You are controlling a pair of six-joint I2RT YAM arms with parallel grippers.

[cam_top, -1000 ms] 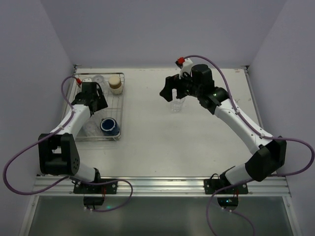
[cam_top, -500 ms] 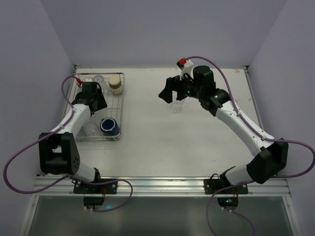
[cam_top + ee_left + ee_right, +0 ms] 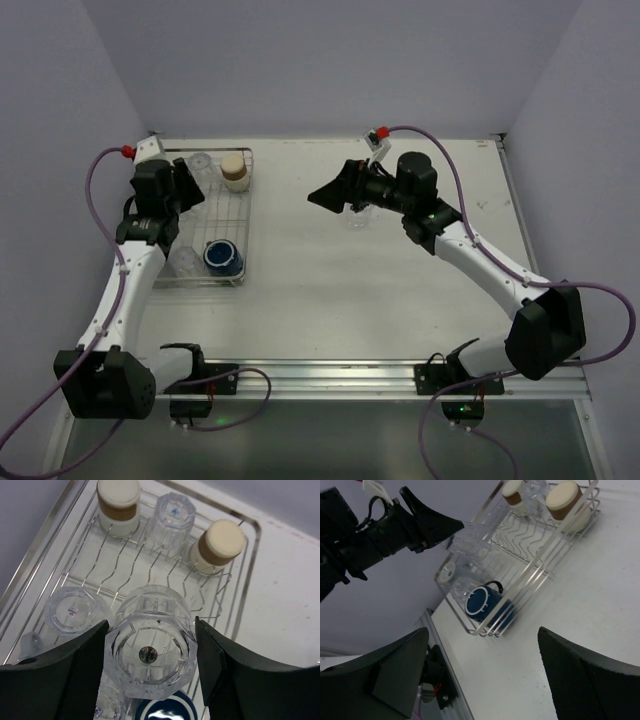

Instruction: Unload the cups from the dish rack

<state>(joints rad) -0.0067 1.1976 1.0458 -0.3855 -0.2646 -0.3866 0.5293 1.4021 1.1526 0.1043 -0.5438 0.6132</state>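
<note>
Top view, left arm: held high, elbow bent, with the left gripper [image 3: 172, 186] over the far half of the dish rack [image 3: 247, 205].
Top view, right arm: stretched toward the middle of the table [image 3: 330, 300]. The right gripper [image 3: 328, 194] points left, and a clear cup [image 3: 358, 216] stands on the table close by, well apart from the rack.
Top view, rack: a tan cup [image 3: 233, 170] in the far right corner, a navy mug [image 3: 222, 257] toward the near right.
Left wrist view, grip: both fingers [image 3: 65, 680] clamp the sides of a clear ridged tumbler [image 3: 151, 647], its base facing the camera.
Left wrist view, below: the rack holds two tan cups with cream bases, three loose tumblers [image 3: 171, 517] and the mug.
Right wrist view, grip: fingers [image 3: 390, 675] spread wide, nothing between them.
Right wrist view, across: the left gripper holds the tumbler above the rack, clear of the wires.
</note>
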